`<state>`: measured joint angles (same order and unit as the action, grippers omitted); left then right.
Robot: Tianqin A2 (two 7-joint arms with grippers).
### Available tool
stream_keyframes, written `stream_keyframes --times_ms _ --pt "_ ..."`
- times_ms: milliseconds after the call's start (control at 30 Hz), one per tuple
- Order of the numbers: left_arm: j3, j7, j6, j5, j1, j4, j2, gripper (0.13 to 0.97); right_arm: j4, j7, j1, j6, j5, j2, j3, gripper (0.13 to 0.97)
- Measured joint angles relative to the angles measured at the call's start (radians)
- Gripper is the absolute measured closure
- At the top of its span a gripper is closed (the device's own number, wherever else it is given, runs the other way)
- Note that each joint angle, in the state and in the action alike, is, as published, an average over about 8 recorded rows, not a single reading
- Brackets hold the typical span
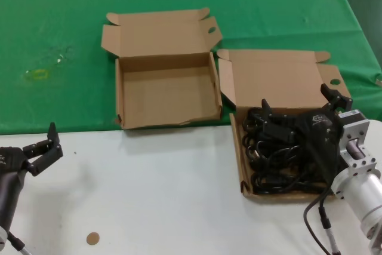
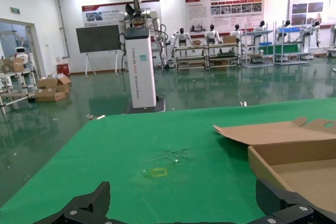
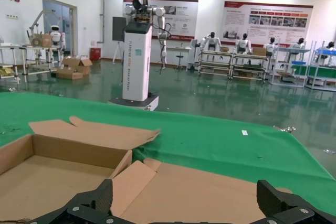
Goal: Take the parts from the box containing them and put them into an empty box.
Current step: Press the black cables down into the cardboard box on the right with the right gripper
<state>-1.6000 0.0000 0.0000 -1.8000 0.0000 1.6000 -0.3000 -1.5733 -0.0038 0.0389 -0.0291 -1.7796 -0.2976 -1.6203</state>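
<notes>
the work surface is split in two: a white tabletop in the near half and a green cloth over the far half. a small brown disc is seen on the white part near the left arm, and a faint yellowish smear on the green cloth at the left. beyond the table, in the wrist views, a large hall with a glossy green floor is shown, with a white pillar-shaped stand carrying a humanoid robot, poster boards on the back wall, shelving, and cardboard cartons on the floor at the side.

the empty box is laid open on the green cloth at centre, its lid flap folded back. the box containing them is set just to its right, straddling the cloth edge, and the parts, black coiled cables, are heaped inside it.

the right gripper is held over that box with its fingers spread wide apart, nothing gripped; the far part of the cables is partly hidden by it. the left gripper is parked low at the left over the white tabletop, fingers likewise parted and empty.
</notes>
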Motion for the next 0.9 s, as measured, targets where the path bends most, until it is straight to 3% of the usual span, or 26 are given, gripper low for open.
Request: stream_keyframes --times_ms 900 --pt "0.000 0.000 0.000 0.000 0.000 0.000 0.000 0.132 0.000 0.000 0.000 0.000 0.000 0.000 0.000 0.129"
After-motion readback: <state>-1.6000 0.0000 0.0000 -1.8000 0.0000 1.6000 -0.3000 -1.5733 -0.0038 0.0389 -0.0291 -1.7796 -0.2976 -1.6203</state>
